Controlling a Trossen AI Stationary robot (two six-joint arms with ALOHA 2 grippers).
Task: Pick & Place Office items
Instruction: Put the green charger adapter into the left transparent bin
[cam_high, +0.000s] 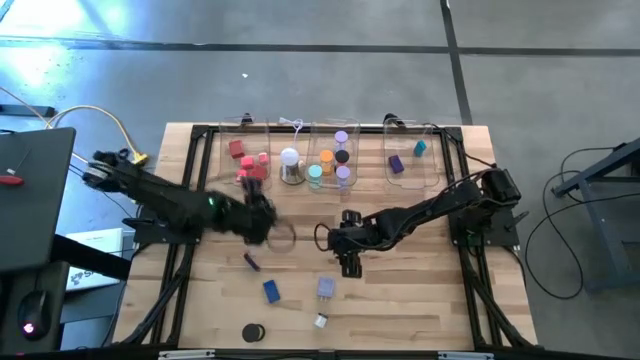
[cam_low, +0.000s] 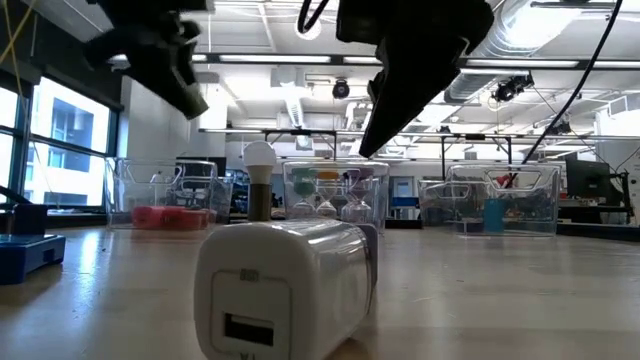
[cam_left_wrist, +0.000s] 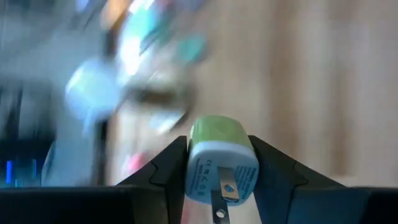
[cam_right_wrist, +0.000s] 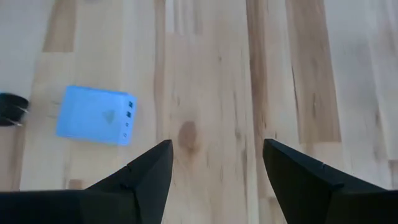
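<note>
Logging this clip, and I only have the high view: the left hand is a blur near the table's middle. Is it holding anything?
Observer: Yes. In the left wrist view the left hand is shut on a small green-and-white plug adapter, prongs facing the camera.
Operator: And the right hand?
Observer: Its wrist view shows the right hand open and empty above bare wood. A light blue adapter lies off to one side, clear of the fingers.
</note>
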